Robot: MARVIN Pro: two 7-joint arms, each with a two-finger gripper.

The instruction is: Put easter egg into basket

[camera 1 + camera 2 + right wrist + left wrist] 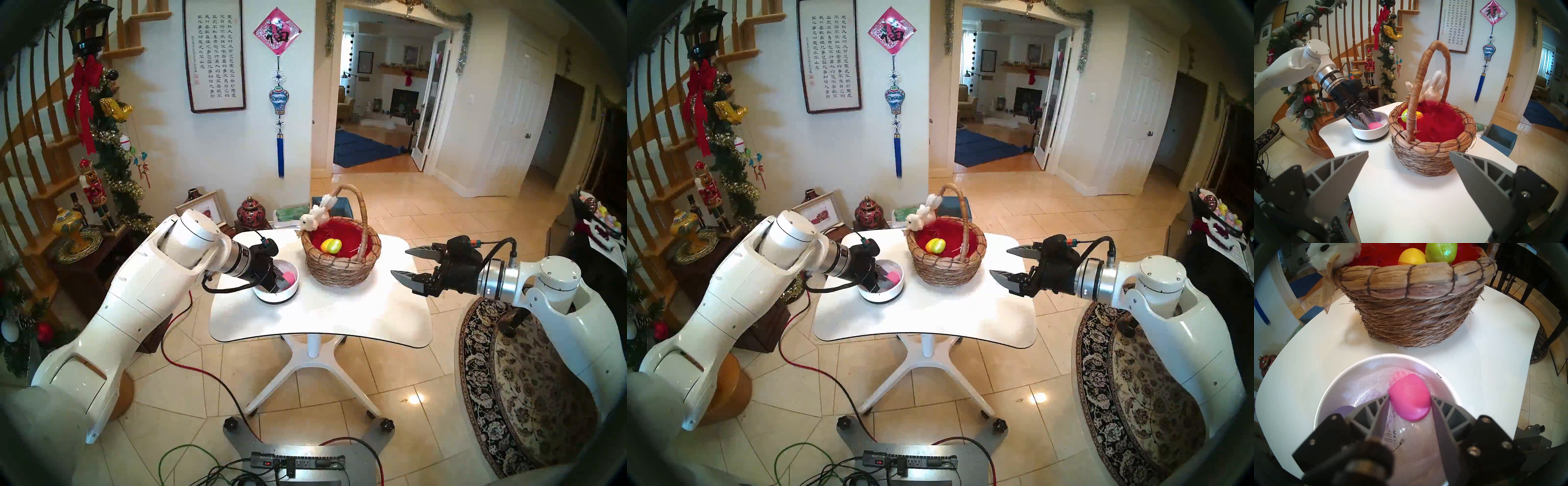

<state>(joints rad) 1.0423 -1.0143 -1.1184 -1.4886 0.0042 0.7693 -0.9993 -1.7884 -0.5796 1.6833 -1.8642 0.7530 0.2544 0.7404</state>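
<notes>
A pink easter egg lies in a shallow white bowl at the table's left side. My left gripper reaches down into the bowl, and its two fingertips press on opposite sides of the egg, shut on it. A purple egg peeks out beside the left finger. The tan wicker basket with red lining and a white plush bunny stands right of the bowl, holding a yellow egg and a green egg. My right gripper hovers open at the table's right edge, empty.
The basket's tall arched handle rises over its right side. The white table stands on a pedestal. A blue bin sits on the floor behind the table, and a patterned rug lies to the right.
</notes>
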